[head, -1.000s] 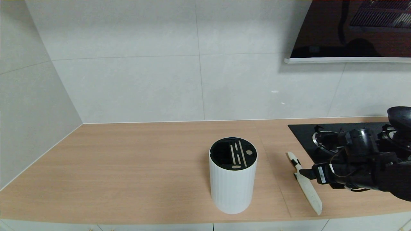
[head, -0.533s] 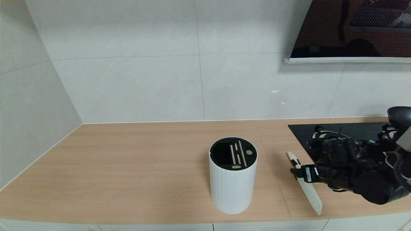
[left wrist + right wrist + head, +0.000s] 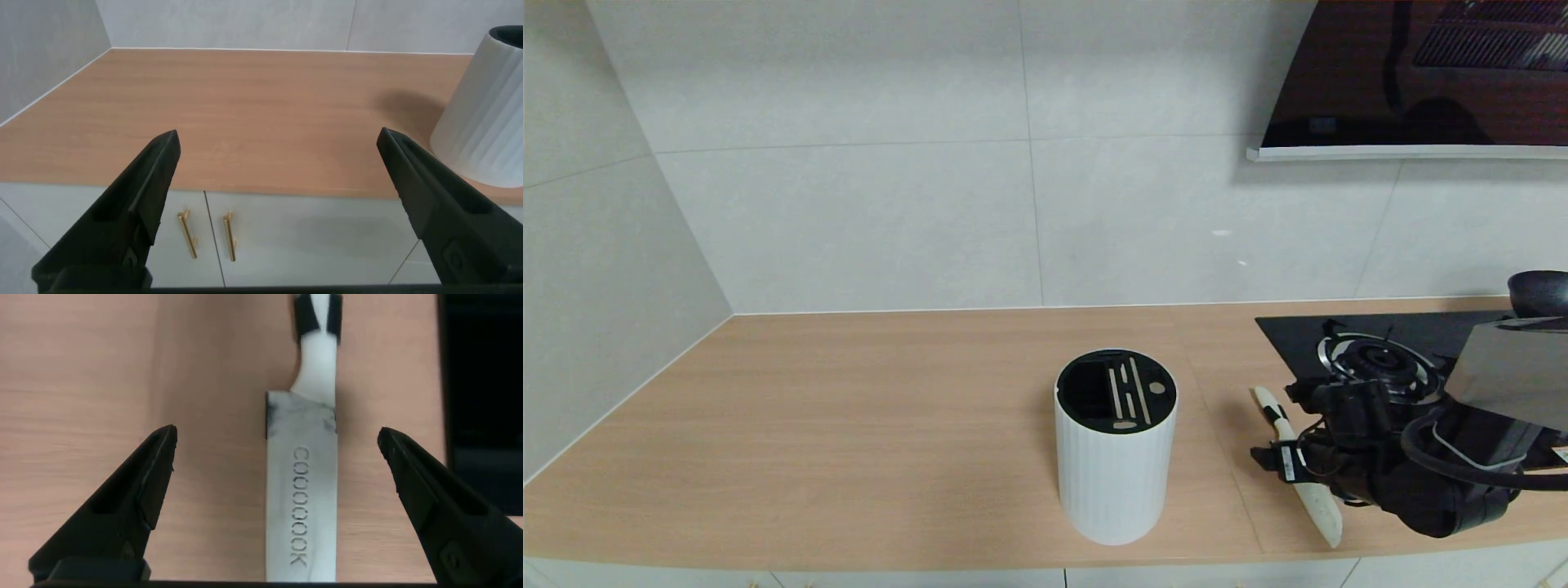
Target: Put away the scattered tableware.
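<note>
Knife (image 3: 1321, 508): laid flat on the worktop (image 3: 849, 425) near its front edge, toward the right end, between the holder (image 3: 1115, 457) and the hob (image 3: 1290, 335). The handle is pointed at the back wall and the blade tip at the front edge.
Right gripper (image 3: 276, 457): positioned directly above the knife; the fingers (image 3: 147, 498) are spread wide.
Knife relative to fingers: the white blade (image 3: 302, 506) is seen lengthwise in the gap, about midway, and is touched by neither finger.
Left gripper (image 3: 278, 147): held out in front of the worktop, short of its front edge; the fingers are spread apart and nothing is held.
Holder: stood upright near the front edge; a black slotted top is fitted.
</note>
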